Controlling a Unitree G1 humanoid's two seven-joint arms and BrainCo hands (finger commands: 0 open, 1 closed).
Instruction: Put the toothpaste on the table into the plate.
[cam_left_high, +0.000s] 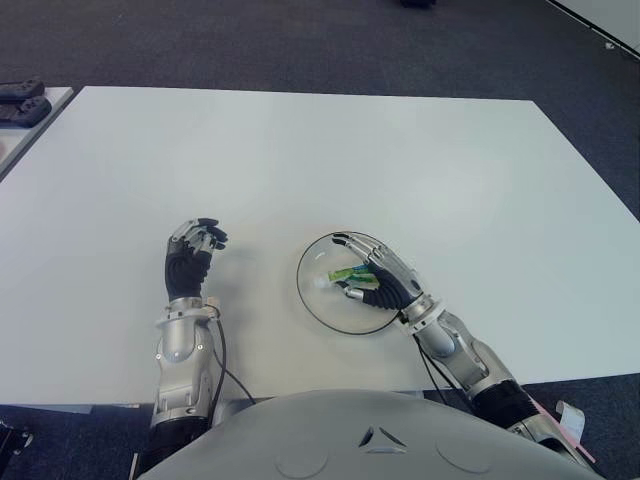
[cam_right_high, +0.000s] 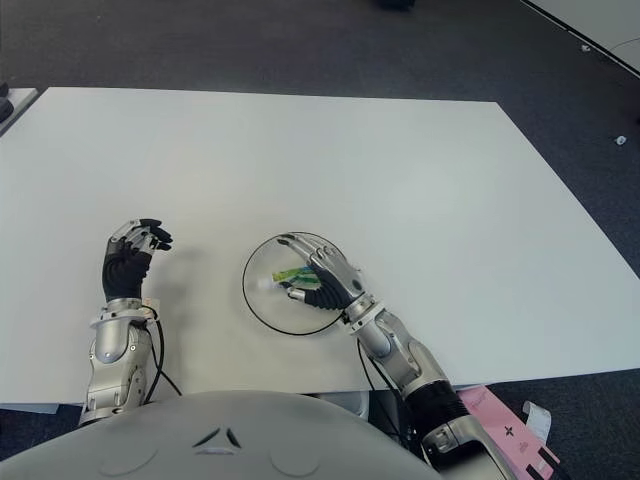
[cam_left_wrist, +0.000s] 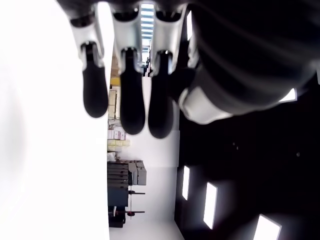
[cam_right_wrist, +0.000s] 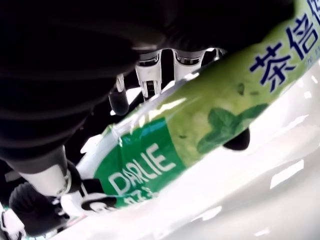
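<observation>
A green and white toothpaste tube (cam_left_high: 352, 274) lies in my right hand (cam_left_high: 362, 265), whose fingers are opening around it just above the clear round plate (cam_left_high: 305, 290) near the table's front edge. The right wrist view is filled by the tube (cam_right_wrist: 200, 125), with fingers (cam_right_wrist: 150, 80) behind it and the plate's shiny surface close beneath. I cannot tell whether the tube touches the plate. My left hand (cam_left_high: 195, 245) shows on the white table (cam_left_high: 300, 150) to the left of the plate, fingers (cam_left_wrist: 132, 100) loosely bent and holding nothing.
Dark controllers (cam_left_high: 20, 100) lie on a separate surface at the far left. A pink item (cam_right_high: 500, 430) lies on the floor past the table's front right corner. Dark carpet surrounds the table.
</observation>
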